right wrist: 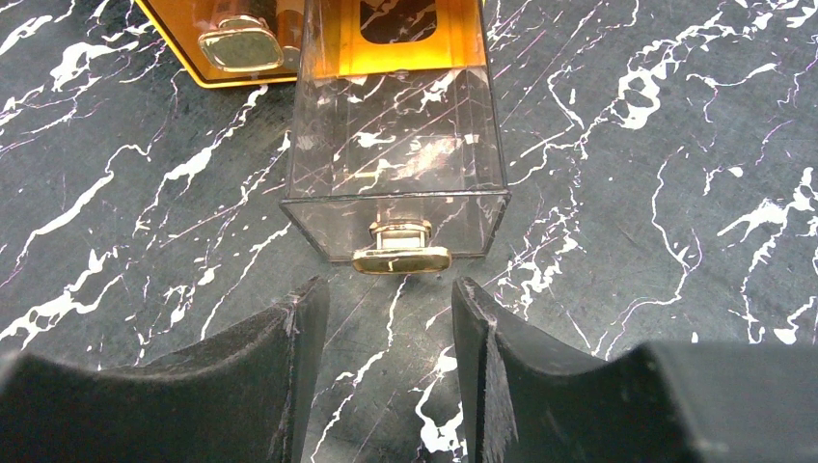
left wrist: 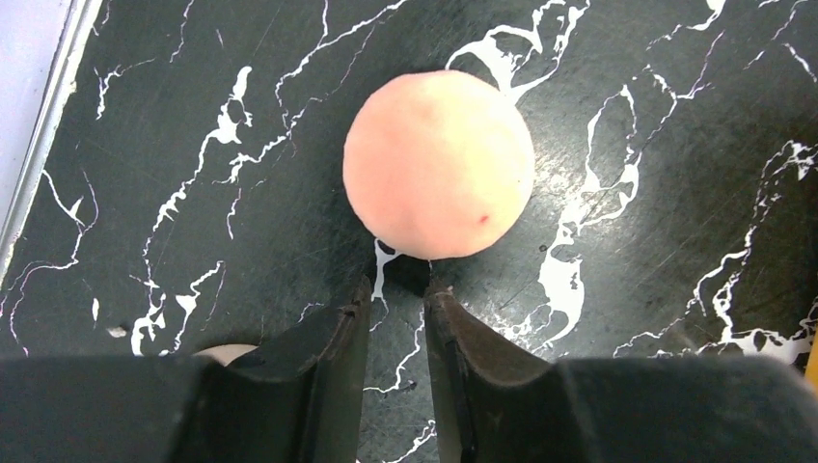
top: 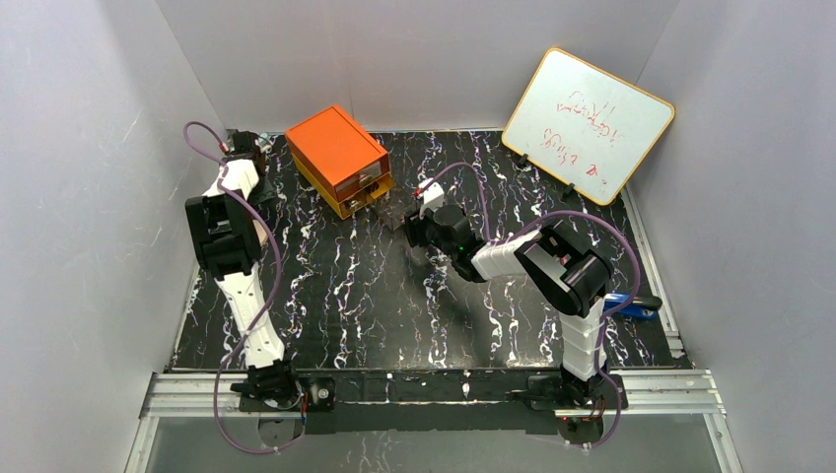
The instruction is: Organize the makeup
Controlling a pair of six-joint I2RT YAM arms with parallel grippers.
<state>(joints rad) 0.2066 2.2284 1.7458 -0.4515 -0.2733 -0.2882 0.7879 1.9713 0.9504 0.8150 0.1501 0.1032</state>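
Black white-veined worktop (top: 394, 315) carries a flat peach disc (left wrist: 439, 164), upper centre of the left wrist view, just beyond the narrowly parted, empty left claw (left wrist: 397, 289); probably light, thin and slippery, best pinched across its rim; right claw (right wrist: 388, 289) gapes empty before a clear drawer (right wrist: 395, 164).

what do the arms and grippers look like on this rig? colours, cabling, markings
Matching pair. The left arm and right arm have white links, boxy black joint housings and black bases. A thin purple cable loops loosely along each. The left gripper and right gripper each have two matte black, wedge-shaped fingers with scuffed inner faces. No legible markings.
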